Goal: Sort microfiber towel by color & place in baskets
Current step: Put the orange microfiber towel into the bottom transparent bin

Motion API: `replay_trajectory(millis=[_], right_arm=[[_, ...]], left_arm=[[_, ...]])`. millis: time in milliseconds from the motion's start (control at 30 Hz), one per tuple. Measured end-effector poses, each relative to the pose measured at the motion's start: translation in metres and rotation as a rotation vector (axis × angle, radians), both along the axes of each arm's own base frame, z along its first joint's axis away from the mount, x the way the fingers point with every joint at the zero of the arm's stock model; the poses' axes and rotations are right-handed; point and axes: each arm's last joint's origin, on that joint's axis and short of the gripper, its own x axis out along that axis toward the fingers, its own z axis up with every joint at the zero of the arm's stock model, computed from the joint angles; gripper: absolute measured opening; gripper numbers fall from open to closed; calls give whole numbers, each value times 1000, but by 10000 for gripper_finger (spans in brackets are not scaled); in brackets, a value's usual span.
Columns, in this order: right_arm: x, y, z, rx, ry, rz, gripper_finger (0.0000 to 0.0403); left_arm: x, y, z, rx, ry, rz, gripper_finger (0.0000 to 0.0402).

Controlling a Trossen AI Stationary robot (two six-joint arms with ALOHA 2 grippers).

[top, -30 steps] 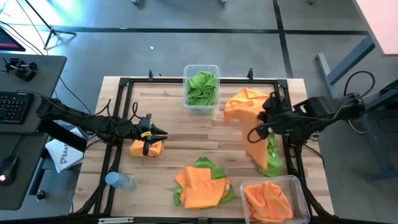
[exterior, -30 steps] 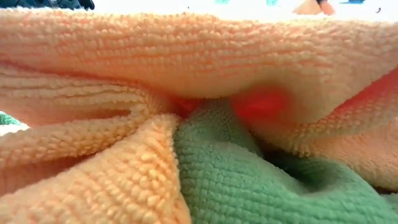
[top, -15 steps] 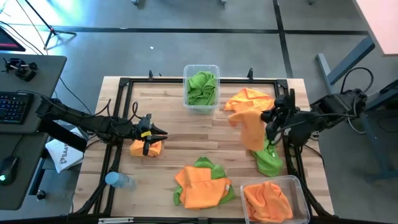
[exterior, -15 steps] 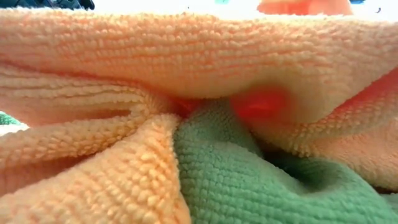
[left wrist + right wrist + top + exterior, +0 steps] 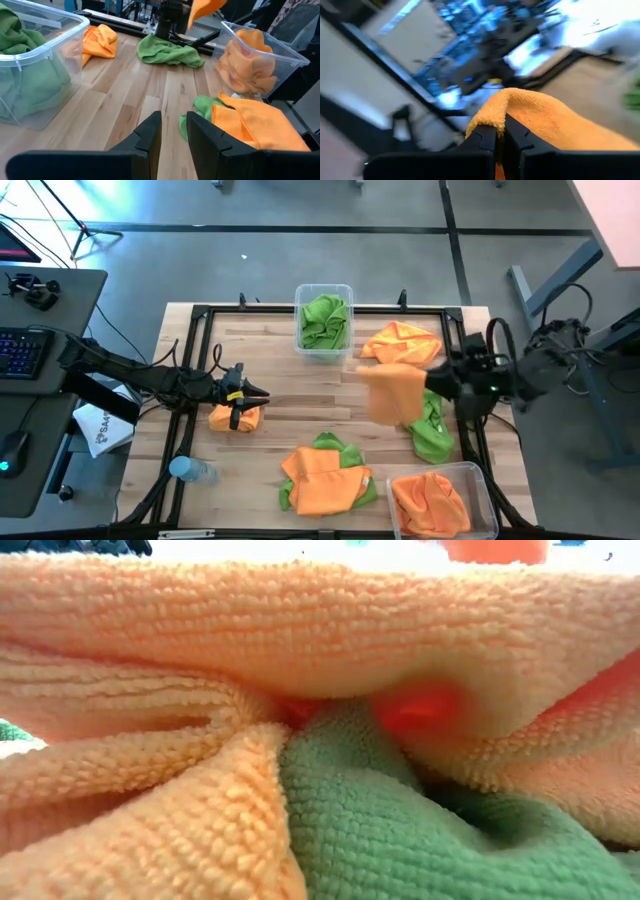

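Observation:
My right gripper point(image 5: 440, 380) is shut on an orange microfiber towel point(image 5: 395, 392) and holds it up over the table's right part. A green towel point(image 5: 432, 432) and an orange one point(image 5: 400, 340) lie on the table there. The far basket point(image 5: 323, 288) holds green towels, and the near-right basket point(image 5: 470, 472) holds orange ones. A mixed orange and green pile point(image 5: 325, 475) lies near the front. My left gripper point(image 5: 258, 396) waits open at the left, beside a small orange towel point(image 5: 235, 418). Nothing is between its fingers point(image 5: 150, 132). My right gripper pinches a bunched fold of the orange towel point(image 5: 506, 107) between its two fingers. The fingers lie nearly level and point toward the table's left. The cloth humps over the fingertips and hangs slack below them, clear of the table and of the green towel.
A blue-capped bottle point(image 5: 190, 470) lies at the near left corner and a white paper bag point(image 5: 100, 428) sits off the left edge. A black frame point(image 5: 200, 315) rims the table. The pile's towels point(image 5: 320, 740) fill the low view. Bare wood shows at the table's centre point(image 5: 320, 395).
My right gripper has risen and tipped up from pointing downward to nearly level. The orange towel, which trailed down onto the green towel, is lifted clear of it and has swung toward the table's centre.

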Motion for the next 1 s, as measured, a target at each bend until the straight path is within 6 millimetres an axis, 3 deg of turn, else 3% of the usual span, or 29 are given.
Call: replay_trajectory(millis=[167, 433, 1000], right_arm=[[-10, 18, 6, 130, -48, 146, 0], [-28, 42, 4, 228, -46, 167, 0], [-65, 138, -32, 369, 48, 269, 0]], left_arm=[[-1, 0, -2, 5, 18, 0, 81], [-1, 0, -3, 8, 31, 0, 81], [-1, 1, -3, 15, 27, 27, 81]])
